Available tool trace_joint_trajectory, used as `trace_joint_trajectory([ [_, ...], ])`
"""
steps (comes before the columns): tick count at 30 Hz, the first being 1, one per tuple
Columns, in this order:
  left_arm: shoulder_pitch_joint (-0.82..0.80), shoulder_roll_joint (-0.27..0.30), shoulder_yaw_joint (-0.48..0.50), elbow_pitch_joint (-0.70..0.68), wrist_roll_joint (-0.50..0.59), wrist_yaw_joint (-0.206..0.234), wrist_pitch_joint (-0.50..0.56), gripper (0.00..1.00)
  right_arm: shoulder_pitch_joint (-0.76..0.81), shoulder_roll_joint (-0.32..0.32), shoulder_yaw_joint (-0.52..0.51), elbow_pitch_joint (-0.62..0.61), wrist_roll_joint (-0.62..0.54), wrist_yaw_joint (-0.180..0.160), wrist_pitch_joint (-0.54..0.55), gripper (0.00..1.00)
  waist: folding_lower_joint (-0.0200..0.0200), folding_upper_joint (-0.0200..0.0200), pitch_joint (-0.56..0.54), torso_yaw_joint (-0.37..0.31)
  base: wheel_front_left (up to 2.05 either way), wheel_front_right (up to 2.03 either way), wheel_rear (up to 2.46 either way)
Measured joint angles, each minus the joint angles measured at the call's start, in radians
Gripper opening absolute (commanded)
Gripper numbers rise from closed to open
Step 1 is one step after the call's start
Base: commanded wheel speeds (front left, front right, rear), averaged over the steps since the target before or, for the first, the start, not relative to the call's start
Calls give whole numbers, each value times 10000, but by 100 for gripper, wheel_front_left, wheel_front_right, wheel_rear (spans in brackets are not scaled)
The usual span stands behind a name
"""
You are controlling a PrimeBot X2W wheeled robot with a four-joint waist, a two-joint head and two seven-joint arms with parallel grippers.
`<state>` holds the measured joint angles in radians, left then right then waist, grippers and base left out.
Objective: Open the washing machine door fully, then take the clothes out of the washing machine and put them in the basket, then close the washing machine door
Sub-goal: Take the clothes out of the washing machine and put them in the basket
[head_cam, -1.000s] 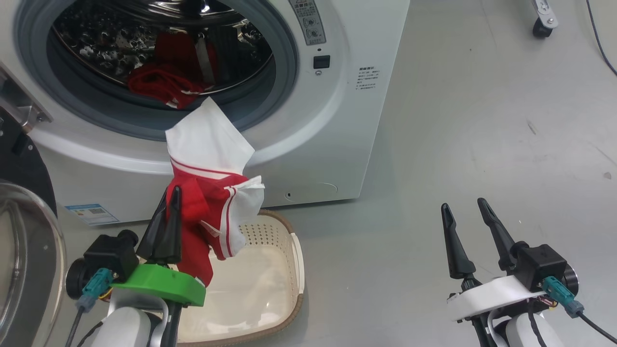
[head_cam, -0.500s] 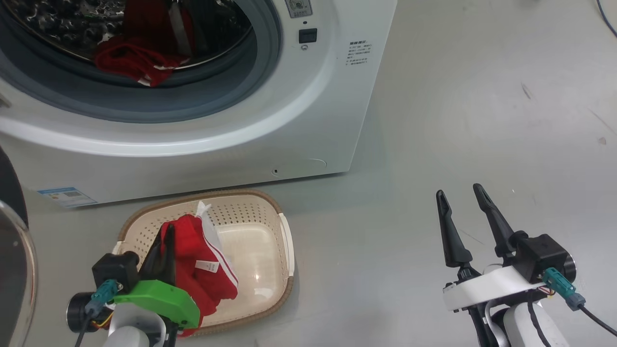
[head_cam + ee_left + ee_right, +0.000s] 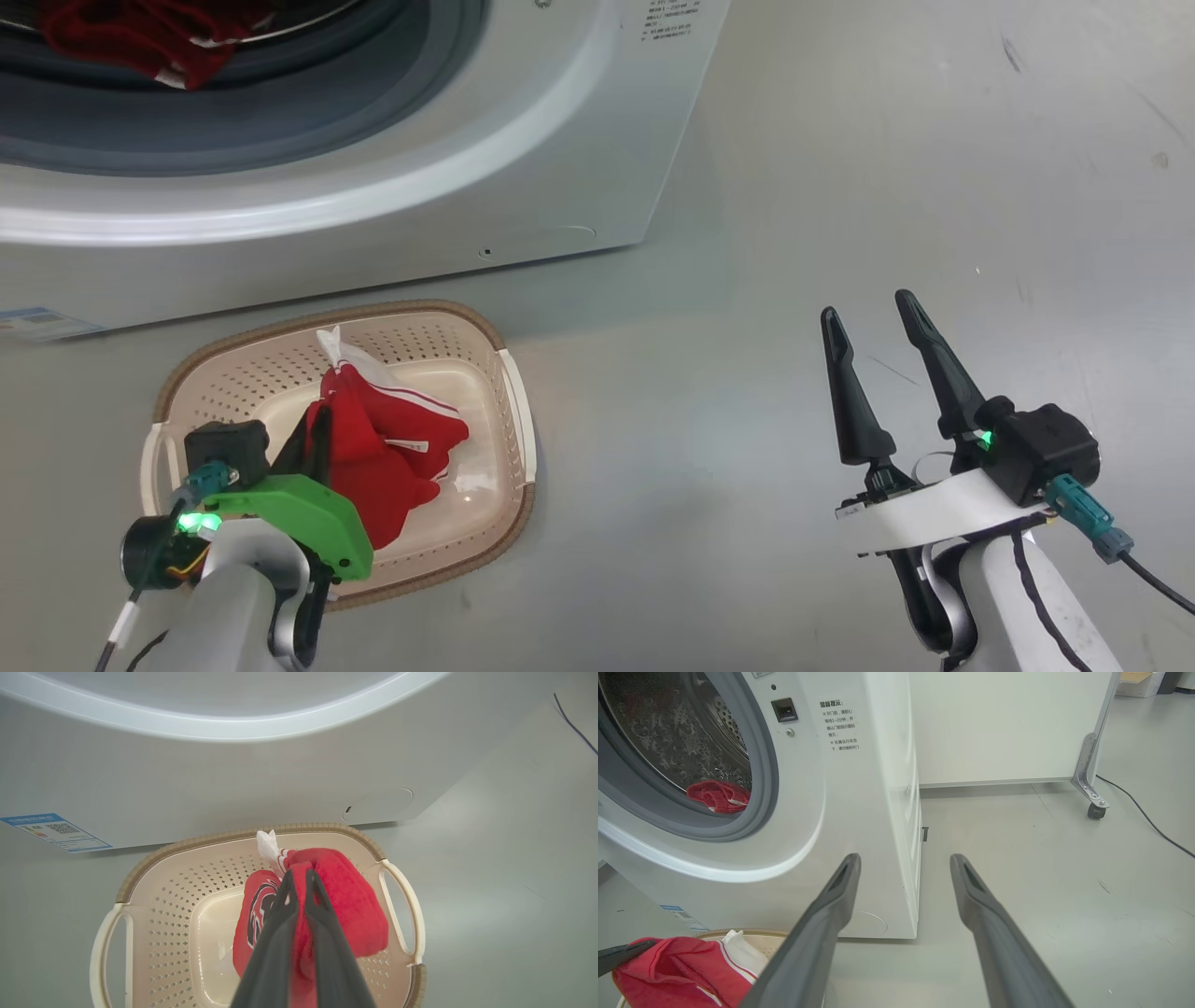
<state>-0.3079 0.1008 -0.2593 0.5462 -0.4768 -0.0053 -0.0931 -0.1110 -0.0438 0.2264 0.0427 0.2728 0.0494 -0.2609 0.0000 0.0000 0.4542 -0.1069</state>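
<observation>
A cream basket (image 3: 280, 324) with a brown woven-look rim sat on the grey floor (image 3: 728, 439), just in front of the white washing machine (image 3: 523, 159). Inside the basket, a bunched red garment (image 3: 397, 439) with white stripes and a bit of white cloth was pinched by the left end effector (image 3: 297, 877), its two dark fingers pressed together on the fabric. A second red garment (image 3: 717, 795) lay at the front lip of the machine's steel drum (image 3: 691, 732). The right end effector (image 3: 866, 313) hung over bare floor, well to the right of the basket, fingers spread apart and holding nothing.
</observation>
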Motion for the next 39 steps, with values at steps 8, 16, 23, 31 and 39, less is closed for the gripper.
trace_joint_trajectory([
  [8,-1136,73,44,1168,-63,-50,591,0,-755,-8,182,-228,138,-6,0,100,0,0,1076,-400,0,0,0],
  [16,-1819,240,221,2121,-96,-102,834,0,-1196,-12,230,-282,265,-174,0,100,0,0,1878,-815,0,0,0],
  [23,-2265,173,372,3016,-420,-102,920,0,-1350,-12,136,-311,290,-263,0,100,1,0,2418,-1170,0,0,0],
  [31,-2635,54,412,3722,-497,-192,905,100,-1525,-10,105,-301,290,-336,0,100,1,0,2596,-1246,0,0,0],
  [39,-2883,-65,458,4219,-497,-314,245,100,-1666,-10,82,-144,291,-334,0,100,1,0,2377,-1090,0,0,0],
])
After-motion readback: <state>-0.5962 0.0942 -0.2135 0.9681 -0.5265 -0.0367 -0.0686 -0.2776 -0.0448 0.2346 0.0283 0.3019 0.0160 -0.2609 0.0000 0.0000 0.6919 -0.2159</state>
